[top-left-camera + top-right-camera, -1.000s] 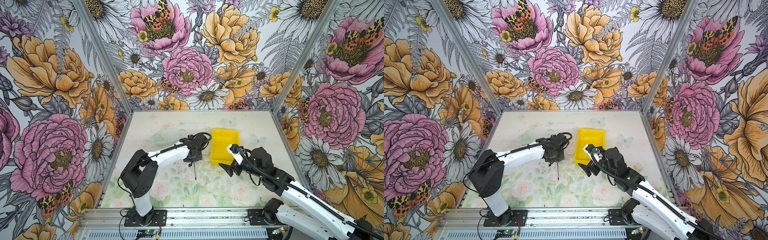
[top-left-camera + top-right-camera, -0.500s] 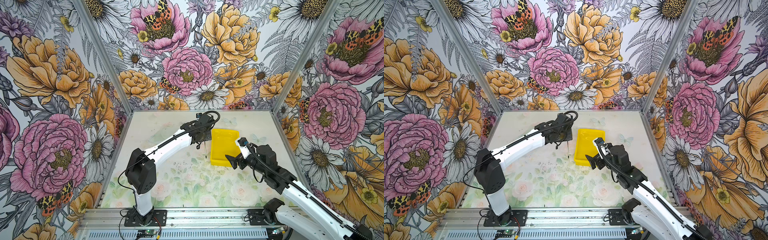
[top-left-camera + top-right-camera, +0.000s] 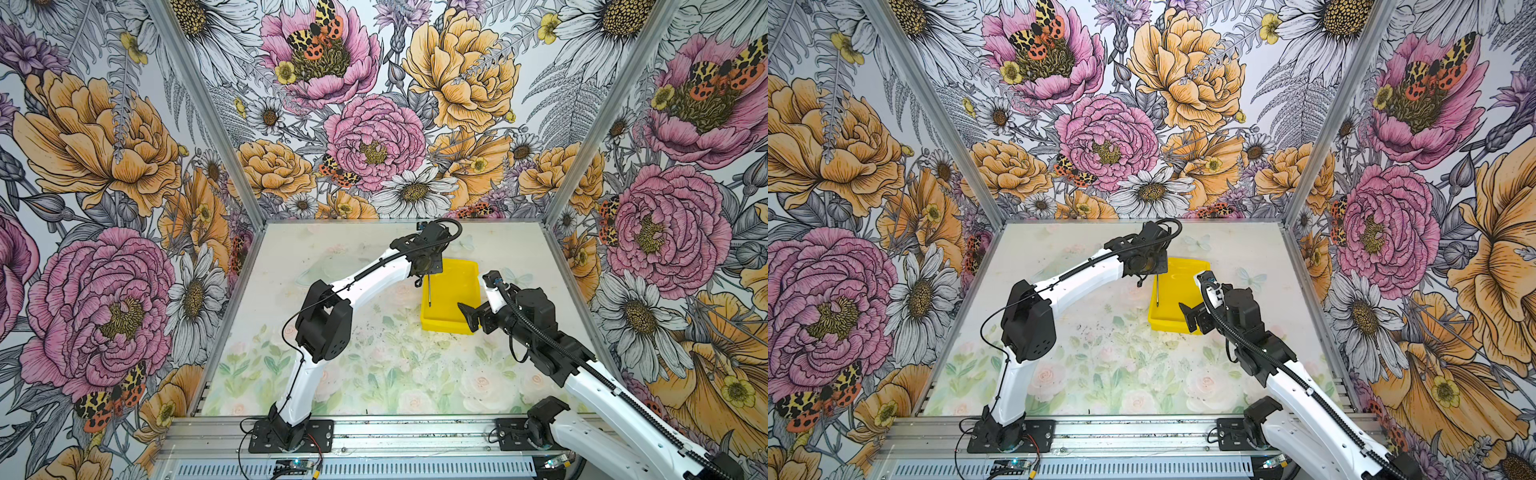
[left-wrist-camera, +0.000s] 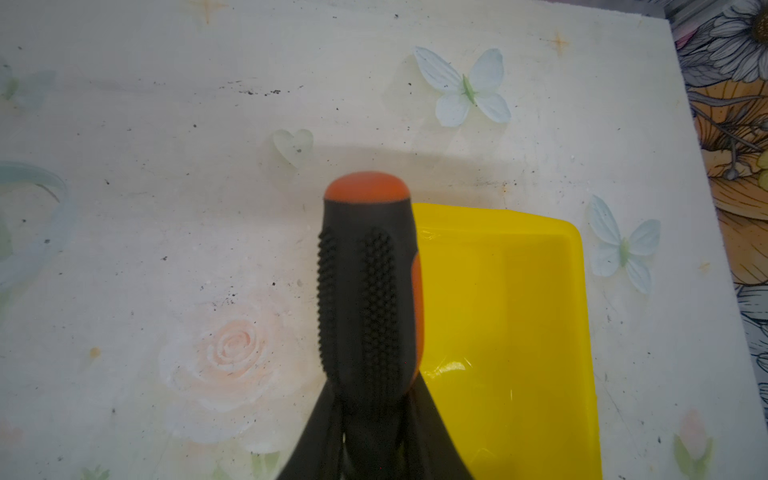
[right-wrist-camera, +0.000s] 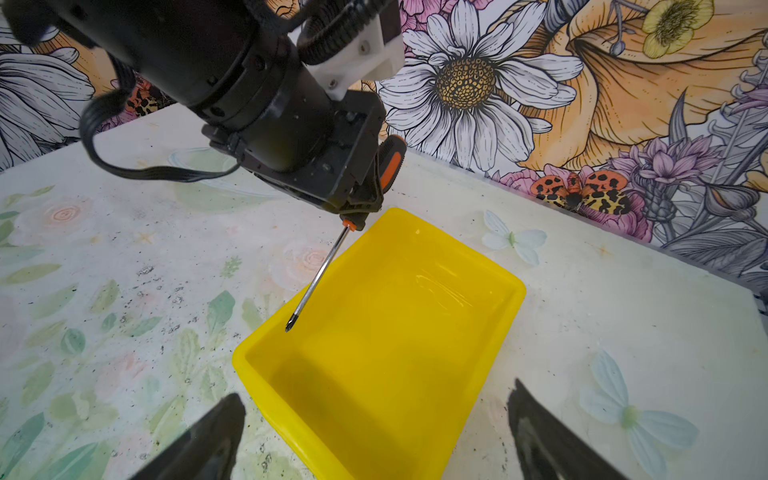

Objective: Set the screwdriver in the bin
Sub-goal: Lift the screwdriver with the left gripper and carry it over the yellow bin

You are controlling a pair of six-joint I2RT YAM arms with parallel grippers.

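Note:
My left gripper (image 3: 428, 269) (image 3: 1152, 268) (image 4: 372, 399) is shut on the screwdriver. Its black, orange-capped handle (image 4: 368, 291) (image 5: 390, 162) sticks out past the fingers. The thin metal shaft (image 3: 428, 293) (image 3: 1158, 293) (image 5: 318, 282) slants down, its tip hanging just above the yellow bin's (image 3: 455, 291) (image 3: 1177, 291) (image 4: 498, 332) (image 5: 395, 332) left wall. Nothing lies inside the bin. My right gripper (image 3: 473, 307) (image 3: 1196, 307) (image 5: 376, 392) is open at the bin's near right corner, one finger (image 5: 216, 432) on each side of it, holding nothing.
The bin sits right of centre on the floral table (image 3: 374, 365). Flowered walls (image 3: 124, 208) close off the left, back and right. The left arm (image 3: 365, 278) stretches across the middle of the table, and the right arm (image 3: 552, 353) comes in from the near right.
My left arm has carried the screwdriver from the middle of the table back and rightward to the bin's left edge. My right gripper has shifted right to the bin's near right corner.

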